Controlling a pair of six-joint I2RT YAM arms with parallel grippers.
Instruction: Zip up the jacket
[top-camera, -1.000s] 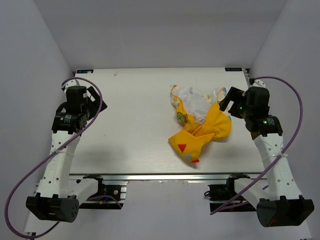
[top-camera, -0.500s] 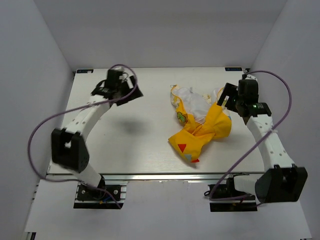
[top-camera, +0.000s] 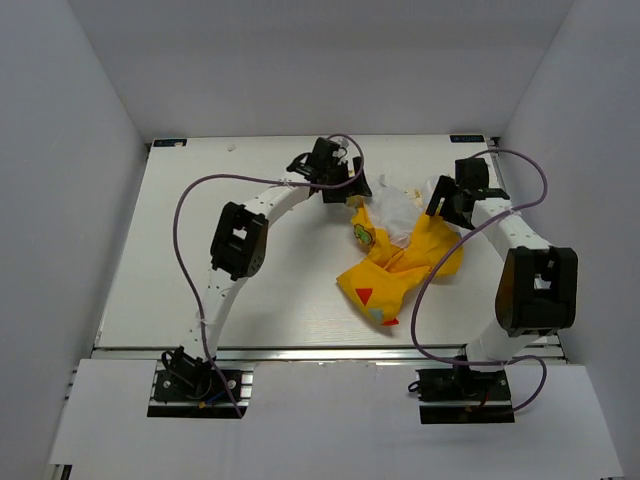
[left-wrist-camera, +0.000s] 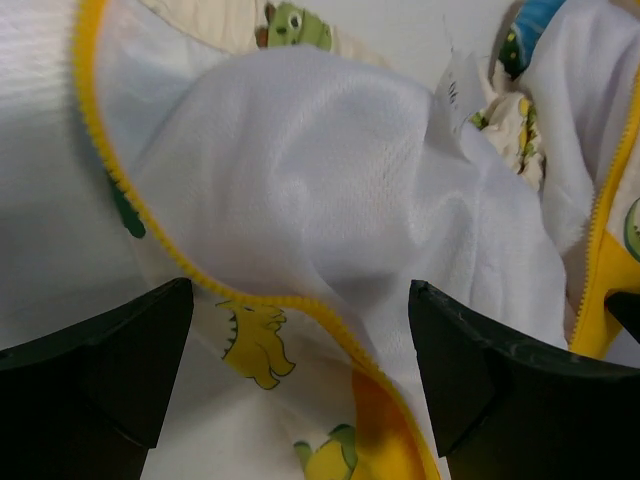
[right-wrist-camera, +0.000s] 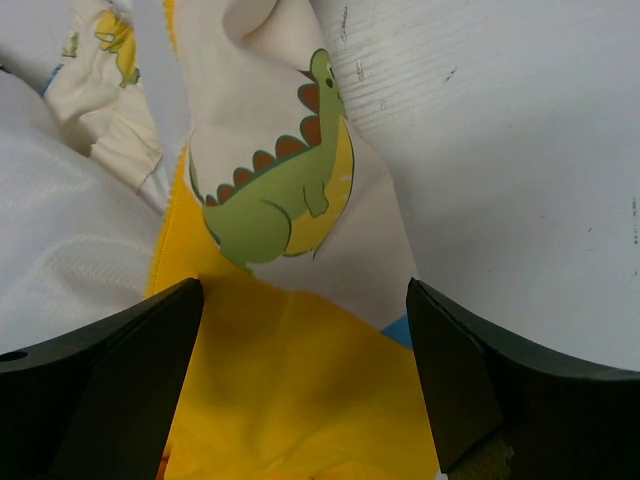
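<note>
The jacket lies crumpled right of the table's middle, yellow-orange lining up, white mesh and cream print at its far end. My left gripper is open just over the jacket's far-left edge; in the left wrist view its fingers straddle a yellow zipper edge on white mesh and cream dinosaur print. My right gripper is open over the jacket's far-right part; in the right wrist view its fingers straddle yellow fabric below a green dinosaur print. A second zipper line runs at the right.
The white table has white walls on three sides. Both arms reach across the far half of the table, with purple cables looping above them. The table's near edge has a metal rail.
The left arm has swung in from the table's left side to the jacket. The left gripper moved far to the right to the jacket's far-left edge. The right gripper lowered over its far-right part. The jacket has not moved.
</note>
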